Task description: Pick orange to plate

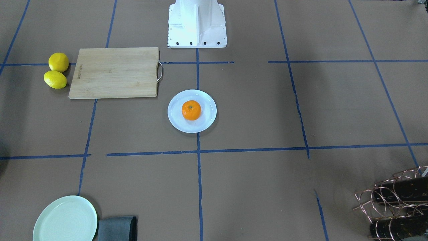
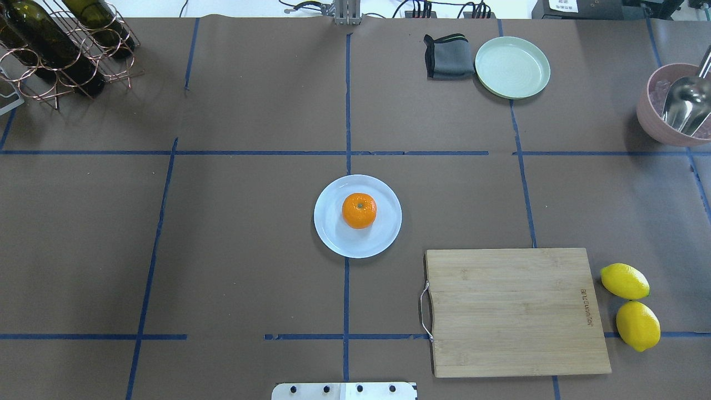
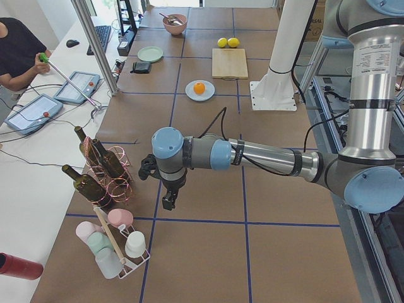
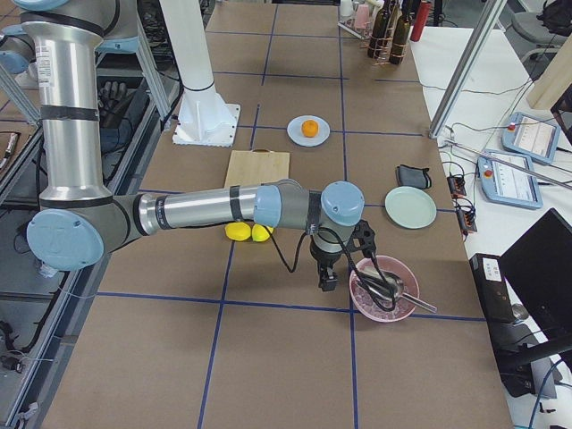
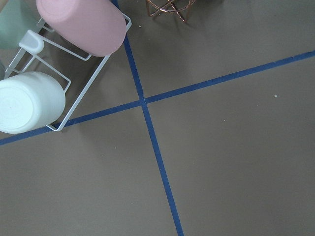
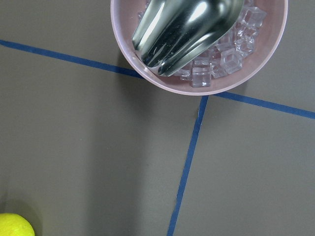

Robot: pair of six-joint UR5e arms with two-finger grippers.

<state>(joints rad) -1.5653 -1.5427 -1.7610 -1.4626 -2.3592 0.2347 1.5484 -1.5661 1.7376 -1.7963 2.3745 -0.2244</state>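
The orange (image 1: 191, 110) (image 2: 359, 210) rests in the middle of the white plate (image 1: 175, 117) (image 2: 333, 233) at the table's centre, with nothing touching it. Neither gripper shows in the overhead or front views. In the left side view my left gripper (image 3: 169, 201) hangs over bare table near the wine rack, far from the plate (image 3: 189, 93). In the right side view my right gripper (image 4: 329, 281) hangs beside the pink bowl, well away from the orange (image 4: 309, 128). I cannot tell whether either gripper is open or shut.
A wooden cutting board (image 2: 514, 311) lies with two lemons (image 2: 630, 305) beside it. A mint-green plate (image 2: 512, 67) and grey cloth (image 2: 449, 55) sit farther off. A pink bowl (image 6: 197, 44) holds ice and a metal scoop. There is also a wine rack (image 2: 55, 50) and a cup rack (image 5: 54, 73).
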